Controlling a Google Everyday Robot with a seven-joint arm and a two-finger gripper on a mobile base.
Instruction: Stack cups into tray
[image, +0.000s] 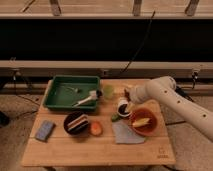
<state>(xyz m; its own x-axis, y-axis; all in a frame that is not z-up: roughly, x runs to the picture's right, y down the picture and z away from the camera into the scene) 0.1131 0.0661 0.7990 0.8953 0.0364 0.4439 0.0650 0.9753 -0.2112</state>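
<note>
The cream-white cup (122, 106) with a dark inside lies on its side on the wooden table (100, 150), just left of the orange bowl. The pale green cup (108, 91) stands by the right side of the green tray (52, 96). The tray holds a white brush (87, 99) and a small utensil. My gripper (128, 96) hangs at the end of the white arm, just above and behind the cream-white cup and to the right of the green cup.
An orange bowl (143, 121) with yellow contents sits under the arm. A black bowl (76, 122) with striped contents, a small orange thing (96, 128), a grey cloth (126, 134) and a blue sponge (44, 130) lie toward the table's front.
</note>
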